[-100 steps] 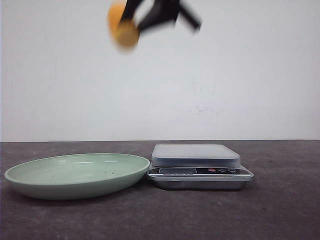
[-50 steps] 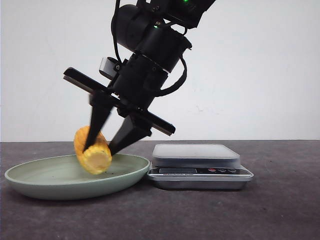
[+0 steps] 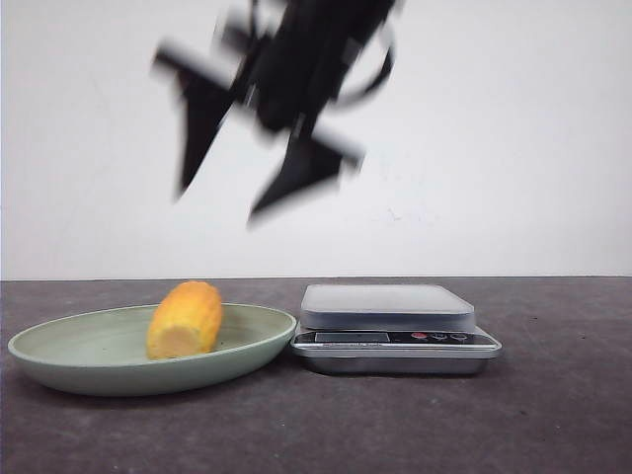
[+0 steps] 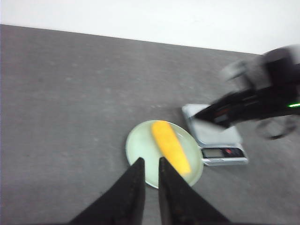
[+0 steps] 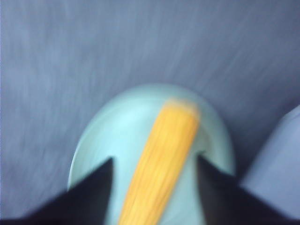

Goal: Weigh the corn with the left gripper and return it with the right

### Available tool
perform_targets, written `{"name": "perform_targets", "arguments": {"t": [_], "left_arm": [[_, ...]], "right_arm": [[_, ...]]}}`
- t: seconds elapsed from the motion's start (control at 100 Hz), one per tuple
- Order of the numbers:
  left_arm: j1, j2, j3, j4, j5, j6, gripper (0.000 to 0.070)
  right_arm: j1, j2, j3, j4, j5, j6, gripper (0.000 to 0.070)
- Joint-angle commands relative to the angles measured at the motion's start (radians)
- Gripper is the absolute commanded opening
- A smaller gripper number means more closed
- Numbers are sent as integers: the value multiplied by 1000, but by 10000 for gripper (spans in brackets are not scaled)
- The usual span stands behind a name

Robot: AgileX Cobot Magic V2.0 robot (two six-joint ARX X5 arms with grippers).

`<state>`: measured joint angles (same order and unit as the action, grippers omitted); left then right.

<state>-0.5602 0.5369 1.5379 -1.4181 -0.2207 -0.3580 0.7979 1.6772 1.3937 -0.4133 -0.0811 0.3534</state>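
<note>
The corn (image 3: 184,319) lies on its side in the green plate (image 3: 69,346), pale cut end toward the camera. My right gripper (image 3: 222,197) is open and empty, blurred by motion, well above the plate. In the right wrist view the corn (image 5: 176,126) lies on the plate (image 5: 117,122) below the spread fingers of that gripper (image 5: 154,160). My left gripper (image 4: 151,160) is shut and empty, high above the table. Its view looks down on the corn (image 4: 169,143) in the plate (image 4: 138,145). The left gripper does not show in the front view.
A silver kitchen scale (image 3: 387,306) with a pale platform stands right of the plate, almost touching it, with nothing on it. It also shows in the left wrist view (image 4: 213,136) and at the edge of the right wrist view (image 5: 281,159). The table is dark grey.
Half a second ago the right gripper held the corn low over the plate. It has let go and risen, open. The corn now rests in the plate.
</note>
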Motion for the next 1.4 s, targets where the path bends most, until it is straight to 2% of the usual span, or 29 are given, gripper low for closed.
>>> {"name": "perform_targets", "arguments": {"t": [0.0,0.08,0.15,0.26,0.32,0.53,0.89,1.2,1.29,1.39], "left_arm": [[-5,3,19,-31,-21,5,16],[-5,2,19,-32,-22,2,16],[-5,1,19,-32,-22,2,15],[-5,1,19,-31,-23,2,16],[-5,1,19,-30,-23,2,16],[-5,1,19,-23,-22,2,16],[-5,1,19,-24,-23,2,16],[-5,1,19,-24,-22,2,16],[-5,1,19,-24,-23,2,16],[-5,1,19,-24,-23,2,16]], "right_arm": [[23,-82,28,7,98,-156,0],[53,-187,26,36,216,-214,6],[81,-274,2,134,304,-266,6],[112,-397,-86,372,310,-393,6],[118,-444,-119,437,315,-430,6],[114,-544,-124,341,338,-436,6],[114,-575,-124,474,337,-436,6],[105,-594,-124,467,344,-436,6],[69,-629,-124,385,357,-437,6],[3,-698,-126,149,367,-458,6]]}}
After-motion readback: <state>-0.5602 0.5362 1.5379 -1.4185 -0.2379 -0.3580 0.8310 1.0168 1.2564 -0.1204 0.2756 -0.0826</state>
